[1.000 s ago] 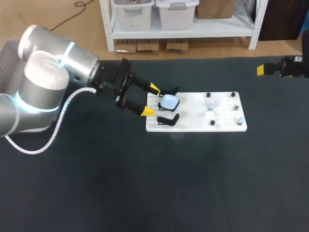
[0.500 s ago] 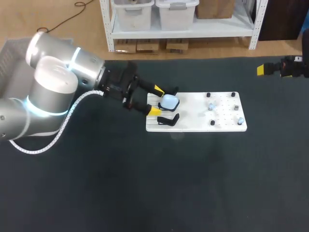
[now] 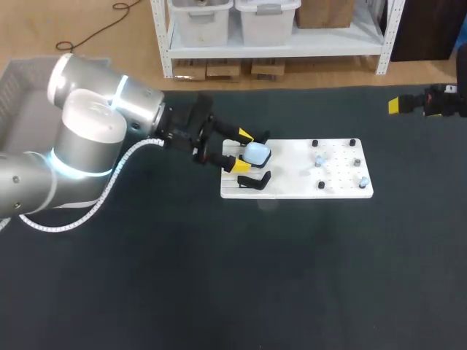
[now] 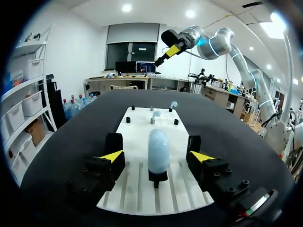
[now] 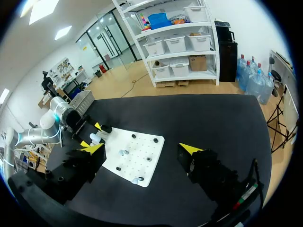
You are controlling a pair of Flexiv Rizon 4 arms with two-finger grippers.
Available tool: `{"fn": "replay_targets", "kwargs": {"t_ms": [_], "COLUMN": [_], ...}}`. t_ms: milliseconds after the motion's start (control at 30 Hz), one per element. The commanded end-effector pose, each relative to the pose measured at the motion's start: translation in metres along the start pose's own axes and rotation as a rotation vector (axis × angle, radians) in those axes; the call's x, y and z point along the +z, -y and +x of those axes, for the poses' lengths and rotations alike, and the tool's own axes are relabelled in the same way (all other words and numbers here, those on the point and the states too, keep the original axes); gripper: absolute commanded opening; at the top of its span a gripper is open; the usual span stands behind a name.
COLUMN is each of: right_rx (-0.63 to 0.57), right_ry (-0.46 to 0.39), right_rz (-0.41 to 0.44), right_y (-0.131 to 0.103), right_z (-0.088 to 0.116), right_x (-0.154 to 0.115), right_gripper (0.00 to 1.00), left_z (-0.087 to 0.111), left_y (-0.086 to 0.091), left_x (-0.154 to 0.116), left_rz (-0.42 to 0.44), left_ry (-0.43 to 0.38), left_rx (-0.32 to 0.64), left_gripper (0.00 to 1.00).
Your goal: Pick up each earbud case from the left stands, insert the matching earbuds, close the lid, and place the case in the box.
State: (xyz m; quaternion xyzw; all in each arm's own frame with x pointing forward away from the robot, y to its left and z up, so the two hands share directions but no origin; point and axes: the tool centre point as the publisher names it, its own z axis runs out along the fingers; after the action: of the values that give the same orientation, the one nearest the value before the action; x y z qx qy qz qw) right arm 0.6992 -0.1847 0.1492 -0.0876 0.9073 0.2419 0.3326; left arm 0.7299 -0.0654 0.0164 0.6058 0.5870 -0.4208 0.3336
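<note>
Left pincer [image 3: 241, 151] – splayed around earbud case [image 3: 257, 154]

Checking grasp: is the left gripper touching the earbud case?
Apart. Left wrist view: white board shows between the earbud case and both fingers of left gripper.

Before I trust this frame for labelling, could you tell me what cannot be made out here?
Case lid seam: end-on in the left wrist view, too small in the head view.
Earbuds: too small everywhere to match.
Box: head view, cut by the edge, partly behind the left arm.
Right hand: head view's edge cuts it off.
</note>
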Motion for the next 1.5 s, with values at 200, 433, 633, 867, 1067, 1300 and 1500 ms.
{"fn": "replay_targets", "kwargs": {"t_ms": [200,433,633,867,1067,1300,1500], "right_rx": [0.000,0.000,0.000,0.000,0.000,0.000,0.000], "right_ry": [-0.001,-0.001,-0.001,-0.001,-0.001,-0.001,-0.001], "right_rz": [0.001,0.001,0.001,0.001,0.001,0.001,0.001], "right_y": [-0.0004,-0.0004,-0.0004,-0.0004,-0.0004,-0.0004,-0.0004], "right_z": [-0.0001,-0.0001,-0.0001,-0.0001,-0.0001,-0.0001,-0.0001], "right_x": [-0.0002,-0.0002,-0.0002,-0.0002,-0.0002,-0.0002,-0.0002], "right_gripper": [1.00,1.00,1.00,1.00,1.00,1.00,1.00], "left_z": [0.0048,0.0051,0.0044,0.0031,0.0024,0.0004,0.0014], "left_y": [-0.0047,-0.0063,-0.0082,-0.0084,-0.0085,-0.0102,-0.0052], "left_x": [0.0032,0.0063,0.0076,0.0087,0.0091,0.0100,0.0117], "left_rz": [-0.004,-0.005,-0.011,-0.012,-0.008,-0.011,-0.004], "left_ry": [0.000,0.002,0.009,0.019,0.020,0.027,0.028], "left_rx": [-0.002,-0.006,-0.013,-0.017,-0.017,-0.021,-0.020], "left_gripper": [0.78,0.65,0.63,0.61,0.60,0.35,0.00]}}
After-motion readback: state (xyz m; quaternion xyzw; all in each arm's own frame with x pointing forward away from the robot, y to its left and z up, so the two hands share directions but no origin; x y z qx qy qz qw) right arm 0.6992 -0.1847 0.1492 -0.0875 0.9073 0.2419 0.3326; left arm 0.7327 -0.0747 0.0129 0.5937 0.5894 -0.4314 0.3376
